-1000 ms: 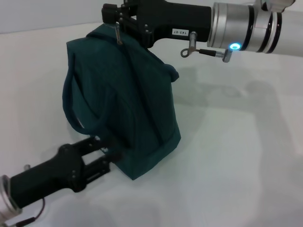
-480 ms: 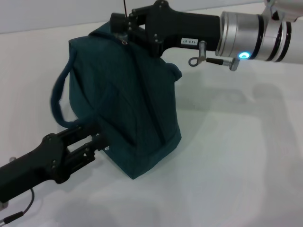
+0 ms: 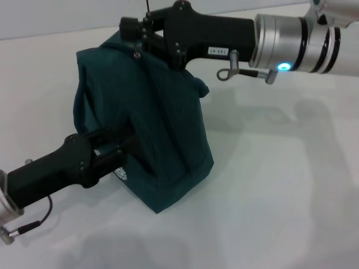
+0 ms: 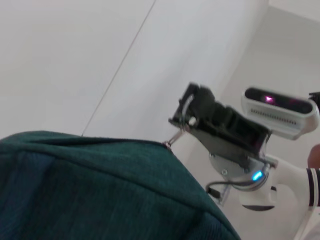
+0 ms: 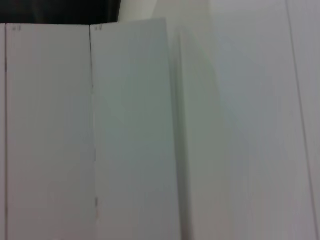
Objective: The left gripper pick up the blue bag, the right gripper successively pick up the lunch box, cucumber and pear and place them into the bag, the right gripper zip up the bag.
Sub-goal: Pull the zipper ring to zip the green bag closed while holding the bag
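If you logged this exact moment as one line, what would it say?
stage: zipping | right gripper: at zipper pull atop blue bag | left gripper: against bag's side | food items: not visible

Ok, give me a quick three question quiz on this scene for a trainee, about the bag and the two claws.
1. True or false: the blue bag stands upright on the white table.
2. Which claw is at the zipper pull on top of the bag? A) left claw B) right claw
3. Fill in: the left claw is at the bag's lower ____.

Key: 1 true. 2 B, the right claw. 3 side.
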`<control>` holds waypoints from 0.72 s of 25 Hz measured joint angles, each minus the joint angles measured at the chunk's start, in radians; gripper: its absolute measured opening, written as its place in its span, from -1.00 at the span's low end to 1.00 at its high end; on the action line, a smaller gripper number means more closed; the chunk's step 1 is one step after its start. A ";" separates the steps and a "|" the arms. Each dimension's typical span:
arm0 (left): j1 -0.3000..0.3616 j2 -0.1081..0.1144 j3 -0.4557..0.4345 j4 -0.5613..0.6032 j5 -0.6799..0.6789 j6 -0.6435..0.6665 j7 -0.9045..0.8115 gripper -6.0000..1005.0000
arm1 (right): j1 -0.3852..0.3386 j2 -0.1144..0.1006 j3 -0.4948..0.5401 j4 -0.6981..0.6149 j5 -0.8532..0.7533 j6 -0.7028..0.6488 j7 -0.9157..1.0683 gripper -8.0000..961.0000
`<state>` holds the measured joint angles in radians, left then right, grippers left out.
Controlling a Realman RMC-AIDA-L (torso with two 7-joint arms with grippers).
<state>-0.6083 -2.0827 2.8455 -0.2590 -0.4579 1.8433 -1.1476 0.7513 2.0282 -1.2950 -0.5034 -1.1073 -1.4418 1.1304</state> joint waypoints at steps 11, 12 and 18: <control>0.014 -0.004 0.000 0.022 0.004 -0.002 0.004 0.02 | 0.067 0.000 -0.050 0.014 0.042 0.163 0.009 -0.96; 0.016 -0.004 0.000 0.026 0.002 -0.002 0.004 0.02 | 0.074 0.000 -0.063 0.015 0.054 0.177 0.017 -0.96; 0.024 -0.006 0.000 0.086 -0.025 -0.013 -0.001 0.02 | 0.091 0.000 -0.111 0.023 0.064 0.218 0.030 -0.96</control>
<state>-0.5838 -2.0885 2.8455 -0.1734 -0.4831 1.8307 -1.1485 0.8428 2.0279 -1.4060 -0.4800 -1.0430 -1.2241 1.1600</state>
